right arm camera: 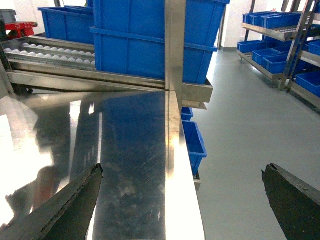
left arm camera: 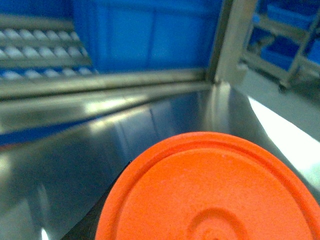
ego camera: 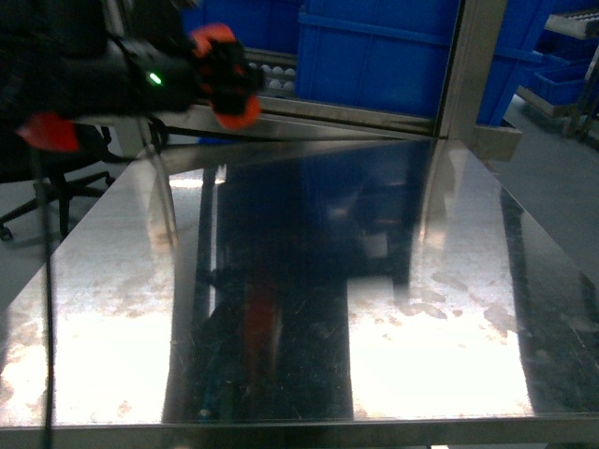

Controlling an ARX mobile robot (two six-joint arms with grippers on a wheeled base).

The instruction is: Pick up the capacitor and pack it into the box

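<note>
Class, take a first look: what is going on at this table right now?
Nothing is being packed yet. The steel table shows no capacitor and no box in any view. The left gripper hangs over the table's far left corner, near the blue bins. An orange disc fills its wrist view, and the gripper most likely holds it. The right gripper is wide open and empty over the table's right edge.

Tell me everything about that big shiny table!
The table is a flat silver sheet, metal by its look, with a raised edge at the back. It is so shiny it mirrors the blue bins behind it and bright lights. Pale smudges mark its surface. Nothing lies on the part shown; the left gripper hangs over its far left corner.
</note>
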